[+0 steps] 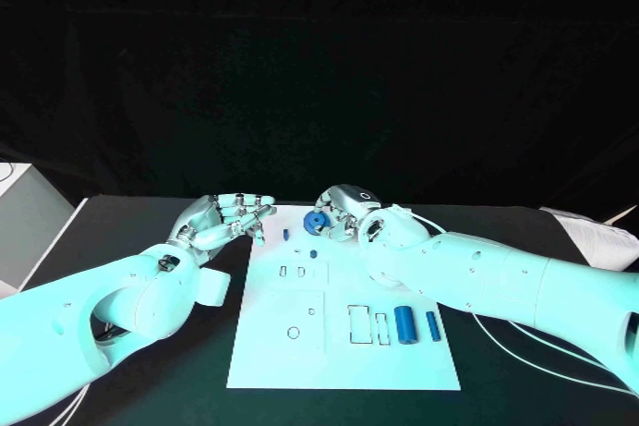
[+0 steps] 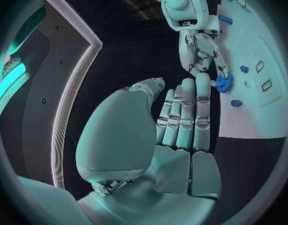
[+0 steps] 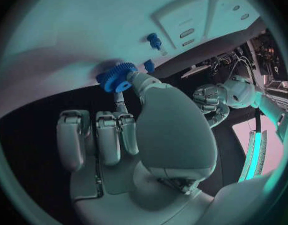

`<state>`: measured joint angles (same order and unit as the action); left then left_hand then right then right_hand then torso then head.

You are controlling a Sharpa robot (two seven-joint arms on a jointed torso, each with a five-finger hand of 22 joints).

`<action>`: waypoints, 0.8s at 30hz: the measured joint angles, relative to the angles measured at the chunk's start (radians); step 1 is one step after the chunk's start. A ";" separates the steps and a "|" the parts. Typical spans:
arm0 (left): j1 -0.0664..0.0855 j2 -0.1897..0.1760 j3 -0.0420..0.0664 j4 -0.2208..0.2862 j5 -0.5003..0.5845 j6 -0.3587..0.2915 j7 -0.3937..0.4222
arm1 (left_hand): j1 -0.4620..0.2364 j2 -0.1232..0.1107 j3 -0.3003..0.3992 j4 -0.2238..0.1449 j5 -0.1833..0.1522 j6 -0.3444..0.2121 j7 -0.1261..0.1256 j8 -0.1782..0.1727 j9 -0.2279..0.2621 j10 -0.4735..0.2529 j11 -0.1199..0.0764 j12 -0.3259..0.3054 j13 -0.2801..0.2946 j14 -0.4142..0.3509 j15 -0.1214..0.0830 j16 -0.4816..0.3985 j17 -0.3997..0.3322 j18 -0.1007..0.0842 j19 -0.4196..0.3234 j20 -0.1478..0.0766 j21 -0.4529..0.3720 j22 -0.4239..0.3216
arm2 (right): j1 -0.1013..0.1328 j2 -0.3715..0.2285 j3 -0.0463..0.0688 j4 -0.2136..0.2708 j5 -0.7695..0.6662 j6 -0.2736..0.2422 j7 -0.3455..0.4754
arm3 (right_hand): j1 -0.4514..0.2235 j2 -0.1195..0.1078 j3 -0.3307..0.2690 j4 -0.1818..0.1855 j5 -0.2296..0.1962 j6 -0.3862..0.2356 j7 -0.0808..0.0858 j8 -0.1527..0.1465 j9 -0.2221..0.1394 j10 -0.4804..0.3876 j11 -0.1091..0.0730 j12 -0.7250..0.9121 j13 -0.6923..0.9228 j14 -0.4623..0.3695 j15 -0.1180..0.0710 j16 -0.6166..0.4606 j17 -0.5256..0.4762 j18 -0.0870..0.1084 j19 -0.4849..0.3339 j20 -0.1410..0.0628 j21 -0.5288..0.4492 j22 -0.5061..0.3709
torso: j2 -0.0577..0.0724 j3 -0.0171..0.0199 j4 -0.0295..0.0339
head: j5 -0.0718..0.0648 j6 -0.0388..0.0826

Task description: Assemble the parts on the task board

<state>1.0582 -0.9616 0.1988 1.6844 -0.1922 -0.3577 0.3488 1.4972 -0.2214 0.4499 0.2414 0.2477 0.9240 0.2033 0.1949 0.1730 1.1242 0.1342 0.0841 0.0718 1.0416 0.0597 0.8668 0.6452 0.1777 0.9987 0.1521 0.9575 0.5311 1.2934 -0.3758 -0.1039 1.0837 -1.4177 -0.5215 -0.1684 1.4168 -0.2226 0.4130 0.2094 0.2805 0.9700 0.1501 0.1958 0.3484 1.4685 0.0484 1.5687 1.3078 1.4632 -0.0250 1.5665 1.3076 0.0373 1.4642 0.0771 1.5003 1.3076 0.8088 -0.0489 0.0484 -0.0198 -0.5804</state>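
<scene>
Head view: right hand (image 1: 349, 213) pinching gear (image 1: 314, 222).

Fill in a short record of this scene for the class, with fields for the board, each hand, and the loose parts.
board: white task board flat on the black table
right hand: right hand holds a blue gear in its fingers over the board's far edge
left hand: left hand beside the board's far left corner, holding nothing, fingers straight and close together
loose parts: two blue cylinders lying side by side near the board's right edge
small parts: a blue peg and a small blue piece near the far edge
</scene>
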 measured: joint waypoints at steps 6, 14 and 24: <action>0.000 -0.001 0.000 0.000 0.000 0.000 0.000 | 0.000 0.000 0.000 0.000 0.000 0.000 0.000 0.000 0.000 0.000 0.000 0.000 0.000 0.000 0.000 0.000 0.000 0.000 0.000 0.000 0.000 0.000 | -0.002 0.008 -0.001 -0.002 -0.001 0.005 0.002 | -0.007 0.001 0.000 0.000 -0.006 0.000 0.000 0.000 0.000 0.000 0.000 0.000 0.000 0.000 0.000 0.000 0.000 0.000 0.000 0.000 0.000 0.000 | 0.000 0.0001 0.0000 | 0.002 -0.002; 0.000 -0.002 0.000 0.001 0.000 0.000 -0.001 | 0.000 0.000 0.000 0.000 0.000 0.000 0.000 0.000 0.000 0.000 0.000 0.000 0.000 0.000 0.000 0.000 0.000 0.000 0.000 0.000 0.000 0.000 | -0.006 0.014 -0.003 -0.010 -0.002 0.018 0.003 | -0.013 -0.005 0.003 -0.003 -0.012 0.004 -0.003 0.016 0.006 0.000 0.000 0.000 0.000 0.000 0.000 0.000 0.000 0.000 0.000 0.000 0.000 0.000 | 0.000 0.0005 -0.0006 | 0.002 -0.005; 0.000 -0.004 0.000 0.002 0.000 0.000 -0.001 | 0.000 0.000 0.000 0.000 0.000 0.000 0.000 0.000 0.000 0.000 0.000 0.000 0.000 0.000 0.000 0.000 0.000 0.000 0.000 0.000 0.000 0.000 | -0.005 0.012 -0.003 -0.007 -0.006 0.023 0.001 | -0.016 -0.008 0.003 -0.003 -0.012 0.004 -0.003 0.017 0.006 0.000 0.000 0.000 0.000 0.000 0.000 0.000 0.000 0.000 0.000 0.000 0.000 0.000 | 0.000 0.0018 -0.0013 | 0.004 -0.007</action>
<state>1.0583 -0.9651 0.1988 1.6860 -0.1924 -0.3576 0.3476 1.4972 -0.2214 0.4499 0.2414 0.2477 0.9239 0.2033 0.1949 0.1728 1.1242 0.1342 0.0841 0.0717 1.0416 0.0597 0.8667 0.6451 0.1778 0.9987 0.1521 0.9575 0.5310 1.2883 -0.3640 -0.1067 1.0771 -1.4241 -0.4982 -0.1673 1.4011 -0.2307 0.4158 0.2066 0.2683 0.9743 0.1473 0.2124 0.3542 1.4685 0.0484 1.5687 1.3075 1.4633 -0.0249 1.5665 1.3076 0.0375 1.4642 0.0771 1.5003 1.3074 0.8090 -0.0471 0.0471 -0.0160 -0.5879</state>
